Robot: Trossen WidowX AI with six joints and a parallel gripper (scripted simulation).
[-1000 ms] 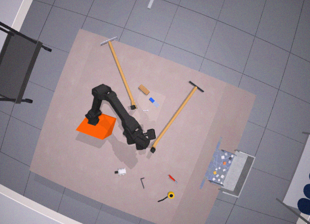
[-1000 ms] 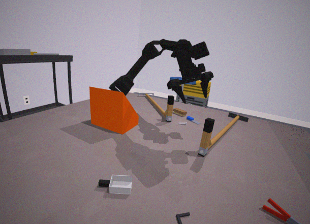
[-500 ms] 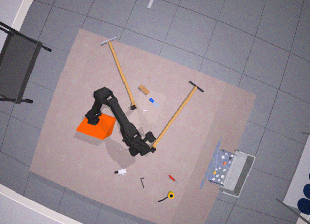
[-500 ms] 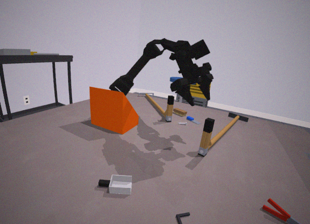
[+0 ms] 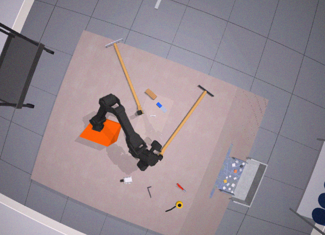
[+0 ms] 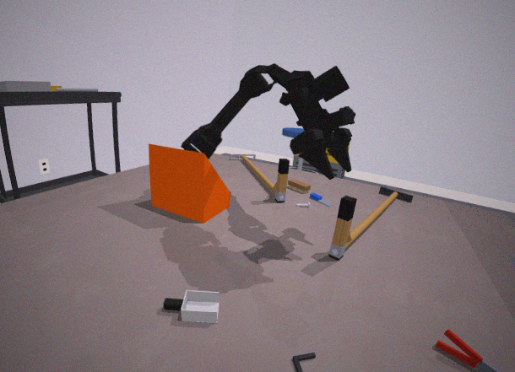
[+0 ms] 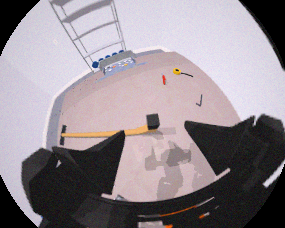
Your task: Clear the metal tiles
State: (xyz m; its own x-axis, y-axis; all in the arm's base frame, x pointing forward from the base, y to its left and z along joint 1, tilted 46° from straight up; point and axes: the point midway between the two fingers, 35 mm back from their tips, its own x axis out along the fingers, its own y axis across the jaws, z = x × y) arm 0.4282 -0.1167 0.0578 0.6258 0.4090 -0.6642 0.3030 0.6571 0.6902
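Note:
The long scraper [image 5: 184, 122] [image 6: 373, 217] [image 7: 95, 134] lies on the table, its black blade toward the far edge and its black-topped grip standing upright at the near end. My gripper [image 5: 154, 157] [image 6: 340, 174] [image 7: 155, 128] is open and empty, above that grip with a gap between; in the wrist view the grip's top shows between the fingertips. The steel bench plate [image 5: 226, 172] [image 7: 106, 73] bears several small tiles, mostly whitish, with an orange tile [image 5: 235, 171] and a yellow tile [image 5: 225, 181]. The grey catch box [image 5: 255, 184] adjoins its far end.
A second long tool [image 5: 128, 79] [image 6: 258, 173] with a pale head lies farther left. A brush [image 5: 151, 94] [image 6: 299, 186], a blue-handled tool [image 5: 159, 105] [image 6: 316, 196], a white tray [image 5: 128, 180] [image 6: 200, 312], a hex key [image 5: 149, 191], red-handled pliers [image 5: 180, 186] and yellow tape [image 5: 177, 204] lie around.

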